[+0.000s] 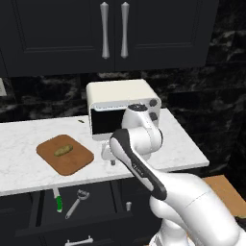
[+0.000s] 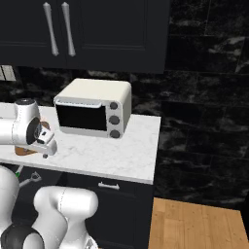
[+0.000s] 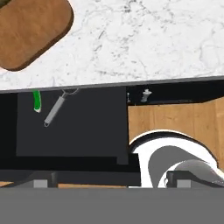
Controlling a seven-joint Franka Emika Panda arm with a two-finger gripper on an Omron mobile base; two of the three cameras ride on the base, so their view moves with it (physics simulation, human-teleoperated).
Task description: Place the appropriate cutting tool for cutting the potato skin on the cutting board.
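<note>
The reddish-brown cutting board [image 1: 72, 161] lies on the white marble counter left of the arm, and the small olive-brown potato [image 1: 63, 151] rests on it. Below the counter edge a dark drawer stands open. In it lies the grey metal peeler [image 1: 76, 202], with the green-handled knife [image 1: 58, 200] to its left. My gripper [image 1: 110, 161] hangs open over the counter's front edge, right of the board, holding nothing. The hand view looks down on a corner of the board [image 3: 30, 30], the peeler [image 3: 54, 109] and the knife handle [image 3: 37, 100] in the drawer.
A cream toaster oven [image 1: 120, 98] stands at the back of the counter [image 1: 19, 139] behind the arm. Dark wall cabinets [image 1: 72, 29] hang above. The open drawer [image 1: 96, 202] juts out below the counter. Wooden floor [image 2: 194, 223] lies to the right.
</note>
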